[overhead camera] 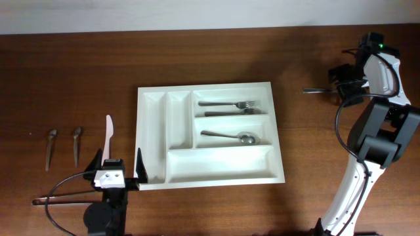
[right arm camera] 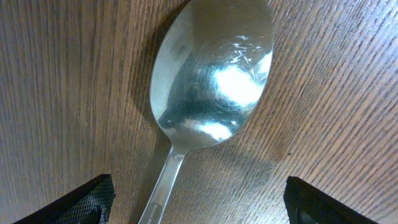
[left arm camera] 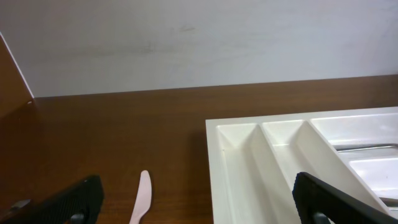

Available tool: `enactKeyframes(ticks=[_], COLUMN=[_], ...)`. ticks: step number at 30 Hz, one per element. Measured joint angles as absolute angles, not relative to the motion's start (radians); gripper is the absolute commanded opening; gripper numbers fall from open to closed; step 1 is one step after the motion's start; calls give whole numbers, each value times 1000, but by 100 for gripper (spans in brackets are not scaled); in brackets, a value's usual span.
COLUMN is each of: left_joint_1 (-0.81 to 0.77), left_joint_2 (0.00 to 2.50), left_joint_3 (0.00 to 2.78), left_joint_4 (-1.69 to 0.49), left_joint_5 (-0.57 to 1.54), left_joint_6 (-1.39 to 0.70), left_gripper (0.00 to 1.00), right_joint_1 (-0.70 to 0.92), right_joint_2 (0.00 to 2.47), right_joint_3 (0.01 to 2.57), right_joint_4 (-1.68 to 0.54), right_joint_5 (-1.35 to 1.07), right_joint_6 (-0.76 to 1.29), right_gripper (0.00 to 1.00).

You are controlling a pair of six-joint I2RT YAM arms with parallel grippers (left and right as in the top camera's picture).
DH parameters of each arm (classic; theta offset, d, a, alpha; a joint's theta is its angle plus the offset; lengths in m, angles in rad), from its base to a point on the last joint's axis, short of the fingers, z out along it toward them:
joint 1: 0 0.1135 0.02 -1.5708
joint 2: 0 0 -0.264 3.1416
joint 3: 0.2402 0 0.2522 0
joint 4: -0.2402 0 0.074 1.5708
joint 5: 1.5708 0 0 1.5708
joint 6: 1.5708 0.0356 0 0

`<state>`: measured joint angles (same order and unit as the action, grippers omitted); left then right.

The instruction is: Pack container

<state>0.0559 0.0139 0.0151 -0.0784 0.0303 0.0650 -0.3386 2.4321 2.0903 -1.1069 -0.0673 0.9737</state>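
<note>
The white container (overhead camera: 220,164) sits mid-table. It holds two forks (overhead camera: 226,104) in the top wide compartment and a spoon (overhead camera: 230,136) in the middle one. My left gripper (overhead camera: 119,160) is open and empty at the tray's front left corner. In the left wrist view (left arm camera: 199,202) a pale plastic knife (left arm camera: 142,199) lies between its fingers, and the right finger hangs over the tray's narrow slots (left arm camera: 249,162). My right gripper (overhead camera: 342,84) is open low over a metal spoon (right arm camera: 214,74) on the table at the far right. The spoon's handle runs between the fingers (right arm camera: 199,199).
The plastic knife (overhead camera: 109,134) lies just left of the tray. Two small metal spoons (overhead camera: 51,147) (overhead camera: 77,144) lie at the far left. A thin dark cable or utensil (overhead camera: 59,196) lies by the left arm's base. The right arm's base (overhead camera: 377,141) stands at the front edge, right of the tray.
</note>
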Motion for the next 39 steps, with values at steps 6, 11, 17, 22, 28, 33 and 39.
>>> enactKeyframes(ticks=[6, 11, 17, 22, 28, 33, 39], left_joint_1=[56, 56, 56, 56, 56, 56, 56], left_joint_2=[14, 14, 14, 14, 14, 14, 14], left_joint_3=[15, 15, 15, 15, 15, 15, 15], left_joint_4=[-78, -78, -78, -78, -78, -78, -78], left_joint_5=[30, 30, 30, 30, 30, 30, 30], left_joint_6=[65, 65, 65, 65, 65, 65, 65], left_gripper=[99, 99, 99, 99, 99, 99, 99], right_joint_1=[-339, -339, -339, -339, -339, -339, -346], right_joint_2=[2432, 2432, 2432, 2432, 2432, 2432, 2437], right_joint_3=[2090, 2090, 2090, 2090, 2090, 2090, 2090], right_joint_4=[-1107, -1118, -1127, -1148, -1155, -1171, -1151], right_joint_5=[-56, -40, -29, -18, -13, 4, -8], right_joint_6=[995, 1015, 1036, 1044, 1045, 1047, 1056], right_gripper=[89, 89, 89, 89, 89, 89, 89])
